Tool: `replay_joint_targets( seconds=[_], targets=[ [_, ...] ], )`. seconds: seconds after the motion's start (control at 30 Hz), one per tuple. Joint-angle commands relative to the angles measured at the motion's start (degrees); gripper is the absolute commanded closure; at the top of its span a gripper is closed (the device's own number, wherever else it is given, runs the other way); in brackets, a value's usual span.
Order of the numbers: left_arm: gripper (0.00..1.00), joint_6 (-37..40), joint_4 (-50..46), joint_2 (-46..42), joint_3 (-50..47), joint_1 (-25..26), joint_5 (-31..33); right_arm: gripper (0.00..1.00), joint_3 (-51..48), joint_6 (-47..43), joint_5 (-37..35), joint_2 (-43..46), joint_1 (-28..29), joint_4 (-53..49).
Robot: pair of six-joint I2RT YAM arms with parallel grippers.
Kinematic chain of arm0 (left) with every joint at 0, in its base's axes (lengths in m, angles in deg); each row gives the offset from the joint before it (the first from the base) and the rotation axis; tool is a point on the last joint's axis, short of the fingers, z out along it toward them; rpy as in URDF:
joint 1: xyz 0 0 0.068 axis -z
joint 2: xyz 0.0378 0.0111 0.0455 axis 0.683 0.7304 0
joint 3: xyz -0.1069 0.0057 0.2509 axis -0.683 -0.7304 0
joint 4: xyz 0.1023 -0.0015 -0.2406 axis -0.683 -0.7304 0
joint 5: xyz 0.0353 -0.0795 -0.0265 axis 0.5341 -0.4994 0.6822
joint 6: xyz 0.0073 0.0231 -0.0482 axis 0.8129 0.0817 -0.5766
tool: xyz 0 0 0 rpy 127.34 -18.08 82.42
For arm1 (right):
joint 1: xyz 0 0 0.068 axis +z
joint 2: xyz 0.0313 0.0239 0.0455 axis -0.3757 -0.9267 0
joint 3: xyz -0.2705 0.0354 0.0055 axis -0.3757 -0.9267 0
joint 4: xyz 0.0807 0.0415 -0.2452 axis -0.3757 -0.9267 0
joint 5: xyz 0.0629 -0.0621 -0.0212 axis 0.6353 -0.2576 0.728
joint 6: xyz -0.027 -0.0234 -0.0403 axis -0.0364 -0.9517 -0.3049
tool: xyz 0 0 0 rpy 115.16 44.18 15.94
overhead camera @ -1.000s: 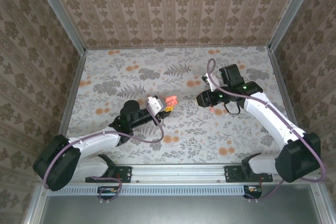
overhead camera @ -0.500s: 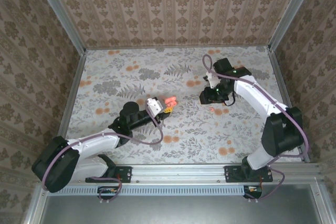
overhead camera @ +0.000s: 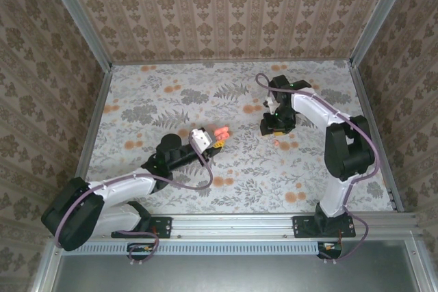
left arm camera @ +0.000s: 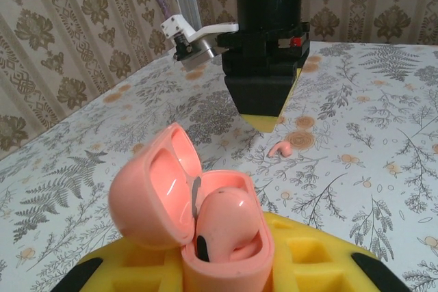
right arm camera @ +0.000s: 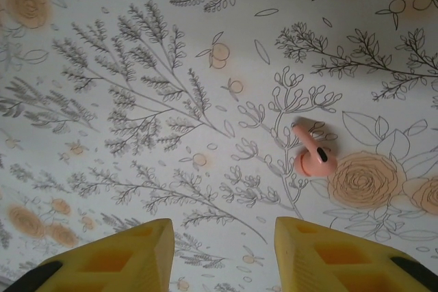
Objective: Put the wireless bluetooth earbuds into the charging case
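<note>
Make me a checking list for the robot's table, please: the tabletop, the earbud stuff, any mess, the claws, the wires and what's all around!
Surface: flowery table cover, lying flat.
Job's things: pink charging case, lid open, one earbud sitting inside; second earbud loose on the table.
Clutter: nothing seen.
Claws: left claw shut on the charging case; right claw open, hanging close to the second earbud.
Cables: purple cable along the left arm, another looping off the right.
Surroundings: wallpapered walls, metal frame posts.
</note>
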Motion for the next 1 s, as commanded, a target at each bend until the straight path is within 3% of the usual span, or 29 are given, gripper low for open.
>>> replay_joint_targets(
  seconds=[0.0, 0.43, 0.97],
  targets=[
    [0.86, -0.48, 1.95, 1.4, -0.49, 0.17, -0.59, 0.56, 2.84, 0.91, -2.16, -3.11, -0.3, -2.53],
    [0.86, -2.7, 5.1, 5.56, 0.72, 0.18, -2.37, 0.55, 9.18, -0.62, -4.67, -11.72, -0.92, -4.41],
    [0.86, -3.74, 6.41, 5.85, 0.23, 0.09, -2.42, 0.58, 6.83, -0.73, -3.44, -14.22, -0.96, -2.82]
  ],
)
